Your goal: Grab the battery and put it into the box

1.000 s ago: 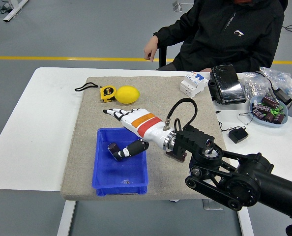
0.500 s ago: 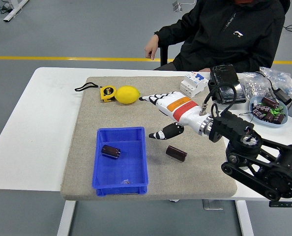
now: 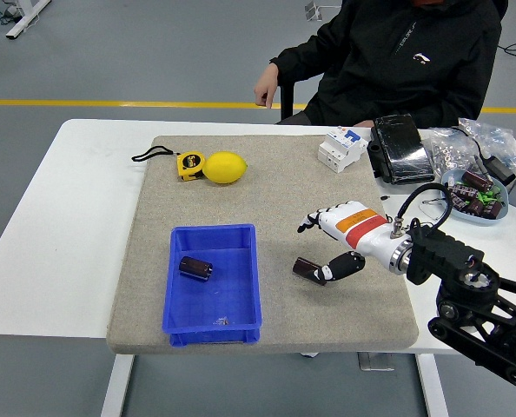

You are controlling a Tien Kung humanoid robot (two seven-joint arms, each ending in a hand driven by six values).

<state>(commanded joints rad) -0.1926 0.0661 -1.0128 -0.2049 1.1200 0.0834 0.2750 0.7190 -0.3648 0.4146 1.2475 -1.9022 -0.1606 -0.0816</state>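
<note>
A dark, stubby battery (image 3: 308,269) lies on the mat just right of the blue box (image 3: 213,283), which holds another battery (image 3: 195,268). The right hand (image 3: 340,241) hovers over it, thumb not touching, fingers loosely curled, gripping nothing.

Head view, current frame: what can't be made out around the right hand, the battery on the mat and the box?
- Right hand: how far its thumb is above the battery on the mat is unclear; the thumb overlaps the battery's right end.
- Small pale, shiny spot on the floor of the blue box, near its front wall: too small to identify.
- Left arm: outside the frame.
- Contents of the bowl at the right edge: too small to tell apart.
</note>
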